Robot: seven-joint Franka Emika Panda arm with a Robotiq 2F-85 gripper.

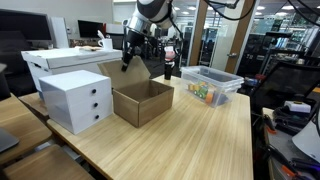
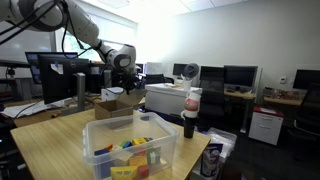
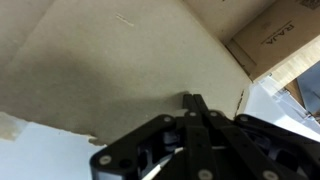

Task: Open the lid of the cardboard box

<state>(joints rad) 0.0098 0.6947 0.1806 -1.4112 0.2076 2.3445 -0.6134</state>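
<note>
My pincer (image 3: 192, 101), fingers drawn together with tips against the raised lid (image 3: 110, 60), had the cardboard box (image 1: 143, 102) nearly open; next, I judged, pushing the lid farther back.

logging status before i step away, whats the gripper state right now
gripper: closed, fingertips together against the raised lid; whether it grips the lid cannot be told

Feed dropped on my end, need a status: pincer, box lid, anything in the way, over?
Pincer shut, apparently on the lid. Cardboard box open, lid raised. White drawer unit beside box, not blocking.
</note>
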